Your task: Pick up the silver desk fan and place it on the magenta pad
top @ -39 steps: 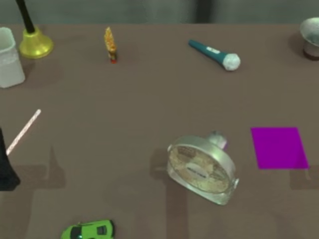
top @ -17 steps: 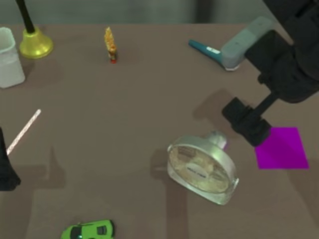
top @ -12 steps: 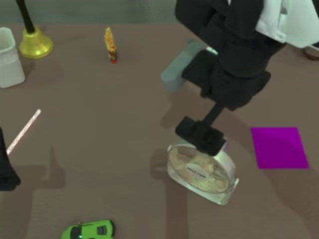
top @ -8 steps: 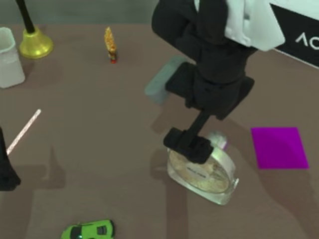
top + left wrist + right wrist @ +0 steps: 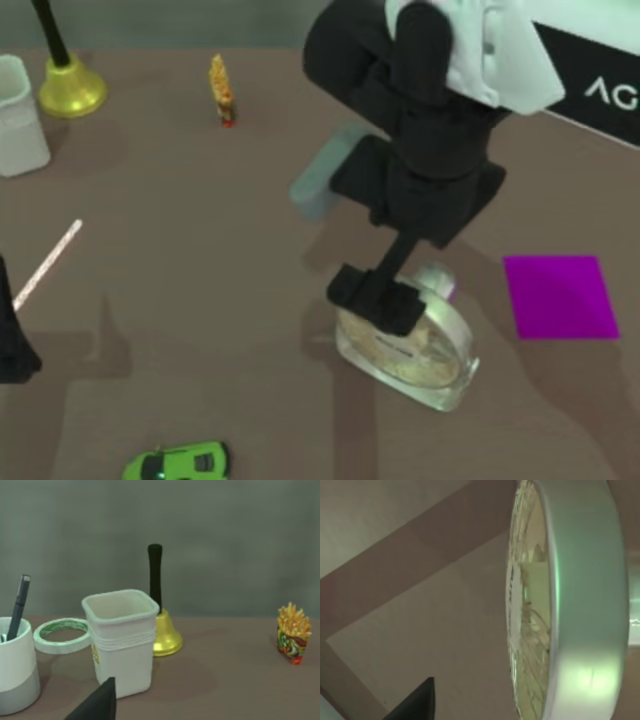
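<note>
The silver desk fan [image 5: 425, 358] stands on the table right of centre, its round grille facing front-left. My right gripper [image 5: 376, 298] hangs over the fan's upper left rim, open, touching or nearly touching it. In the right wrist view the fan's silver rim [image 5: 582, 605] fills the side of the picture, and one dark fingertip [image 5: 417, 706] stands apart from the grille with bare table between. The magenta pad [image 5: 558, 297] lies flat to the right of the fan, with nothing on it. My left gripper [image 5: 10, 350] is parked at the table's left edge.
A gold bell [image 5: 70, 88] and a white cup [image 5: 20, 120] stand at the back left, a fries toy [image 5: 221, 90] farther right. A pale stick [image 5: 47, 263] lies at the left, a green toy car [image 5: 178, 463] at the front. The right arm covers the back right.
My right arm swung in from the right, moved over the fan and lowered its gripper onto the fan's upper left rim. The fan and the left arm have not moved.
</note>
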`<action>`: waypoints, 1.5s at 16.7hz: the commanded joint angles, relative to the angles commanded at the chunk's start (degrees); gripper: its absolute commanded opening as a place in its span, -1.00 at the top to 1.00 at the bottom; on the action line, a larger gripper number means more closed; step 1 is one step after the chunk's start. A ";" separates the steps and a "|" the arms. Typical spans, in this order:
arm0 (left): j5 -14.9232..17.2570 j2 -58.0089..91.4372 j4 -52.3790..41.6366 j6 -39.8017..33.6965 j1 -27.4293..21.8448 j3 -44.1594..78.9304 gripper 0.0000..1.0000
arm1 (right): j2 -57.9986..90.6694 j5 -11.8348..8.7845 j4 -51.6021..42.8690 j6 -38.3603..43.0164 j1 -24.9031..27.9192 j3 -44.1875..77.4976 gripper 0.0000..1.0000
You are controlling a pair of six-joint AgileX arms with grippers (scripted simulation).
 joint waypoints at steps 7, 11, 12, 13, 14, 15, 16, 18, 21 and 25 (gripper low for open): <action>0.00 0.00 0.00 0.00 0.00 0.00 -1.00 | 0.21 0.00 8.80 0.19 0.17 -8.68 -1.00; 0.00 0.00 0.00 0.00 0.00 0.00 -1.00 | 0.21 0.00 8.80 0.19 0.17 -8.68 -0.70; 0.00 0.00 0.00 0.00 0.00 0.00 -1.00 | 0.21 0.00 8.80 0.19 0.17 -8.68 -0.55; 0.00 0.00 0.00 0.00 0.00 0.00 -1.00 | 0.21 0.00 8.80 0.19 0.17 -8.68 -0.40; 0.00 0.00 0.00 0.00 0.00 0.00 -1.00 | 0.21 0.00 8.80 0.19 0.17 -8.68 -0.25; 0.00 0.00 0.00 0.00 0.00 0.00 -1.00 | 0.21 0.00 8.80 0.19 0.17 -8.68 -0.10; 0.00 0.00 0.00 0.00 0.00 0.00 -1.00 | 0.21 0.00 8.80 0.19 0.17 -8.68 0.06; 0.00 0.00 0.00 0.00 0.00 0.00 -1.00 | 0.21 0.00 8.80 0.19 0.17 -8.68 0.36; 0.00 0.00 0.00 0.00 0.00 0.00 -1.00 | 0.21 0.00 8.80 0.19 0.17 -8.68 0.81; 0.00 0.00 0.00 0.00 0.00 0.00 -1.00 | 0.21 0.00 8.80 0.19 0.17 -8.68 1.00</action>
